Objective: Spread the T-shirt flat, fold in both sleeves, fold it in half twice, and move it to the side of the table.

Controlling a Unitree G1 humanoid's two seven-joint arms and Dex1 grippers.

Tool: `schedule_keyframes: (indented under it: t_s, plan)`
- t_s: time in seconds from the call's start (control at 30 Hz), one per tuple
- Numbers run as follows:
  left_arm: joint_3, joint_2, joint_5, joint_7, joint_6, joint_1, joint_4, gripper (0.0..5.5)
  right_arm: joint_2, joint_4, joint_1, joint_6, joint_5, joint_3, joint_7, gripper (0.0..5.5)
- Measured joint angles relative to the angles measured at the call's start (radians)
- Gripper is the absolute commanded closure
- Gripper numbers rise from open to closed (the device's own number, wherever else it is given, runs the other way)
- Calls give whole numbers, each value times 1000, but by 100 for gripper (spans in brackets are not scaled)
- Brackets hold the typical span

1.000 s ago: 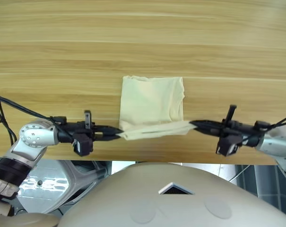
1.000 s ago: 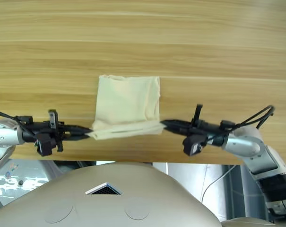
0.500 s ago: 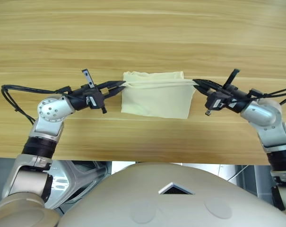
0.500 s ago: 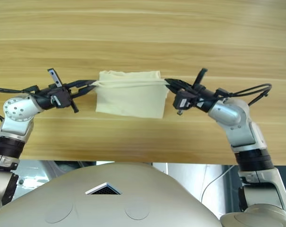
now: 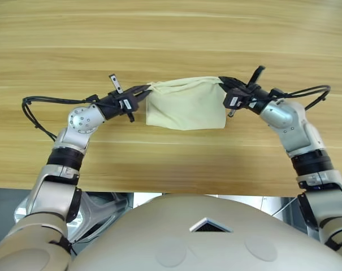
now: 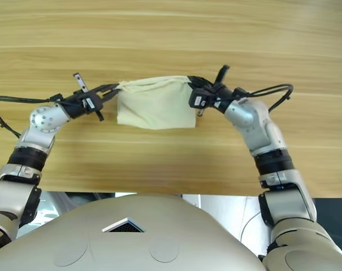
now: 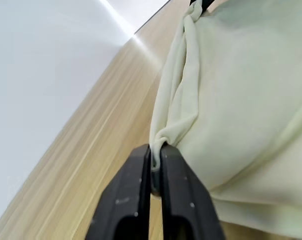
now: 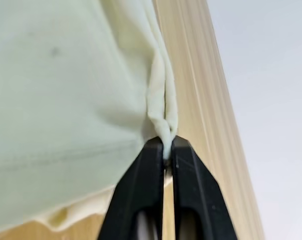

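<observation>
The pale yellow T-shirt (image 5: 186,105) lies folded into a small rectangle on the wooden table (image 5: 171,39). Its upper edge is stretched between both grippers. My left gripper (image 5: 144,90) is shut on the shirt's far left corner, and the left wrist view shows that cloth (image 7: 230,100) pinched between the black fingers (image 7: 133,200). My right gripper (image 5: 221,80) is shut on the far right corner, and the right wrist view shows the fabric (image 8: 66,90) bunched at the fingertips (image 8: 141,200). The folded layers hang down toward me from the held edge.
The wooden table stretches wide to the far side and to both sides of the shirt. Its near edge (image 5: 159,191) runs just in front of my arms. Black cables (image 5: 40,104) loop from both wrists.
Both grippers carried the shirt's near edge up and over to the far side, folding the shirt in half. The arms now bend inward at the shirt's far corners.
</observation>
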Motion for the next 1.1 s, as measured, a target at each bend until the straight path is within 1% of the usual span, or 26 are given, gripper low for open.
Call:
schedule_keyframes:
  t_s: [0.17, 0.3, 0.4, 0.5, 0.57, 0.6, 0.73, 0.83, 0.9, 0.97, 1.1]
  plan:
    - [-42, -41, 133, 140, 1, -110, 199, 537, 65, 211, -88, -5, -64, 62, -86, 546]
    - [-74, -71, 186, 235, 3, -207, 339, 537, 101, 353, -156, -19, -88, 95, -163, 546]
    - [-100, -87, 218, 300, 3, -245, 402, 537, 120, 445, -207, -20, -93, 116, -206, 546]
    - [-119, -100, 235, 328, 6, -271, 445, 537, 137, 512, -242, -23, -91, 133, -220, 546]
    - [-120, -107, 223, 304, 6, -282, 468, 496, 143, 538, -245, -24, -75, 134, -219, 546]
    - [-119, -110, 210, 276, 1, -284, 475, 478, 144, 544, -245, -24, -52, 129, -217, 510]
    - [-86, -135, 122, 152, -18, -277, 503, 423, 136, 549, -213, -61, 36, 92, -183, 461]
    - [-39, -160, 54, 116, 10, -277, 524, 380, 128, 518, -164, -112, 163, 41, -84, 415]
    - [-12, -171, 23, 105, 32, -280, 537, 360, 128, 497, -130, -137, 256, 6, -7, 391]
    - [30, -183, -15, 104, 68, -284, 551, 328, 133, 498, -117, -136, 337, -31, 70, 356]
    - [116, -199, -74, 139, 158, -313, 587, 276, 162, 544, -120, -95, 468, -123, 156, 299]
